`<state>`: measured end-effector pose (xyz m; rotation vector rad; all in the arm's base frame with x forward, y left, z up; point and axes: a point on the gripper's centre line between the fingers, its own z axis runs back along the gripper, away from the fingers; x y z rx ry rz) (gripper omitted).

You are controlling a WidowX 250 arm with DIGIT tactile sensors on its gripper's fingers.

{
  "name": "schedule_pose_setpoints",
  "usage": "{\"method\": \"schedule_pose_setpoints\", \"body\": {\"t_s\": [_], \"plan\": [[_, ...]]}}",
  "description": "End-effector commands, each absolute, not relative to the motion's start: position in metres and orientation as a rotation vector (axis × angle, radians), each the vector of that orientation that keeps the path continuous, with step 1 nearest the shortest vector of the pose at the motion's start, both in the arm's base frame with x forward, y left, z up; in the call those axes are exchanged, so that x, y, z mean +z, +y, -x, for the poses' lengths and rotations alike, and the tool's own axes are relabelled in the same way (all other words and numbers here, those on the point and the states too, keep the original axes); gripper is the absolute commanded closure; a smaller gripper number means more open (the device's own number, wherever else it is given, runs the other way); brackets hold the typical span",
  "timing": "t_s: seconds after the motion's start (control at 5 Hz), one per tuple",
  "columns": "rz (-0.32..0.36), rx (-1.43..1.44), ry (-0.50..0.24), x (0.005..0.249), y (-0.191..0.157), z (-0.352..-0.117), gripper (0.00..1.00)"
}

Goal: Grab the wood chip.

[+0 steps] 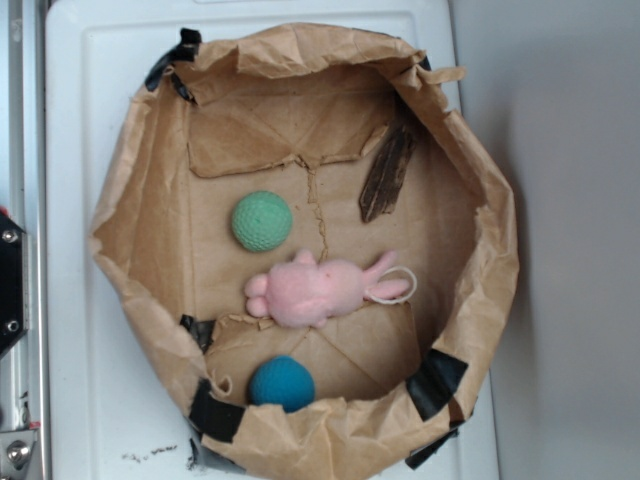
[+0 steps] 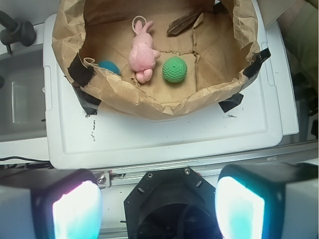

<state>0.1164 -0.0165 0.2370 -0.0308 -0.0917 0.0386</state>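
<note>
Sitting on the white table, a crumpled brown paper bag holds four things. From the left in the exterior view: a green ball at about 10 o'clock of the bag floor, a blue ball at 6 o'clock against the wall, a pink plush rabbit near the centre, and the wood chip at 1 o'clock, lying near the far wall. In the wrist view the end effector hangs outside the bag, its fingers spread wide apart, gripping nothing.
</note>
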Motion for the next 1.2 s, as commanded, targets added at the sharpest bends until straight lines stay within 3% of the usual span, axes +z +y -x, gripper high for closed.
{"method": "schedule_pose_setpoints", "body": {"t_s": [0.0, 0.4, 0.8, 1.0], "plan": [[0.031, 0.039, -0.092, 0.237, -0.017, -0.116, 0.00], [0.064, 0.116, -0.130, 0.241, -0.028, -0.159, 0.00], [0.108, 0.124, -0.111, 0.221, -0.035, -0.194, 0.00], [0.108, 0.124, -0.111, 0.221, -0.035, -0.194, 0.00]]}}
